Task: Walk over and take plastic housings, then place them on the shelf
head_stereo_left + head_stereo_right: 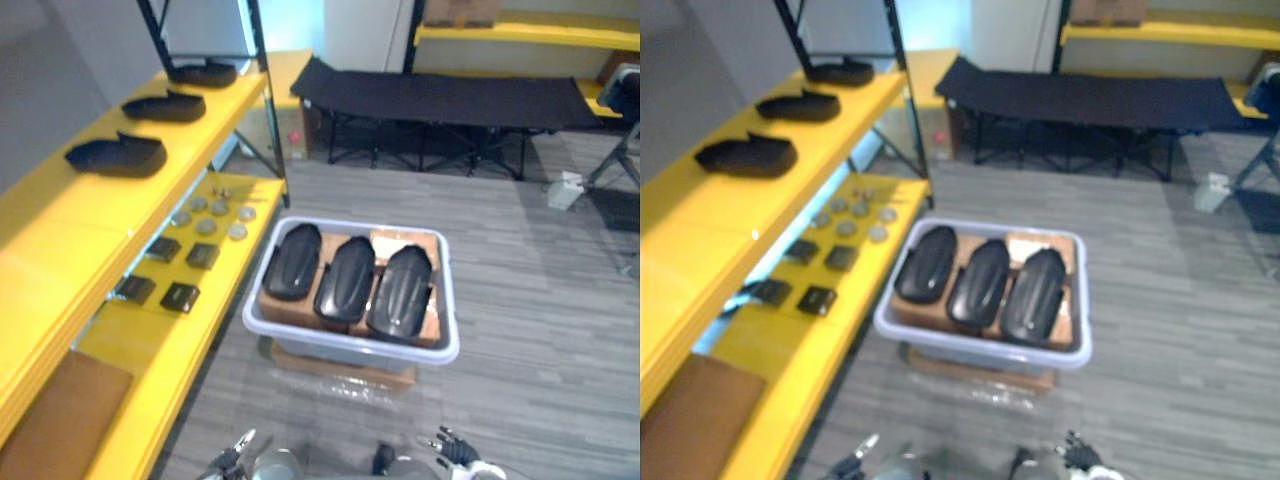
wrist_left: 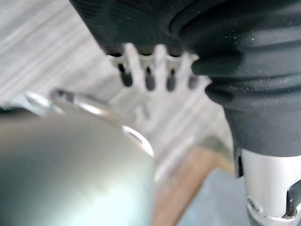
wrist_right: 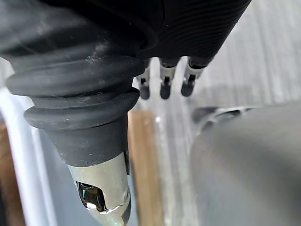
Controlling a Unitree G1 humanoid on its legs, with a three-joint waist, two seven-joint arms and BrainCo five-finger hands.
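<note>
Three plastic housings [image 1: 345,278] lie side by side in a grey bin [image 1: 350,348] on the floor ahead: glossy black, domed side up, long axis pointing away from the robot, resting on cardboard [image 1: 405,243] inside the bin, neighbours touching or nearly so. Judgement: thin moulded shells, light and stiff, with a smooth skin likely to slip under fingertips. A pinch on top of the dome would probably slide, so take hold across the narrow width at the long edges, or at the near end. The leftmost housing [image 1: 293,262] has the bin wall just beside it and the middle one has no free flank, so an outer one looks the easier first pick. Three further housings [image 1: 118,155] already sit in a spaced row on the upper yellow shelf [image 1: 60,230] to the left; the bare surface nearer the robot looks like room for more. Below it the lower shelf [image 1: 160,380] carries small black parts [image 1: 180,297] and round discs [image 1: 206,227]; its front edge runs close beside the bin's left wall, and a black shelf post [image 1: 268,120] stands just beyond the bin. Open floor [image 1: 540,330] lies right of the bin, a folding cot [image 1: 440,100] well beyond. Both arms hang low: left hand [image 2: 161,66] and right hand [image 3: 164,82] have fingers straight and loose, nothing in them
</note>
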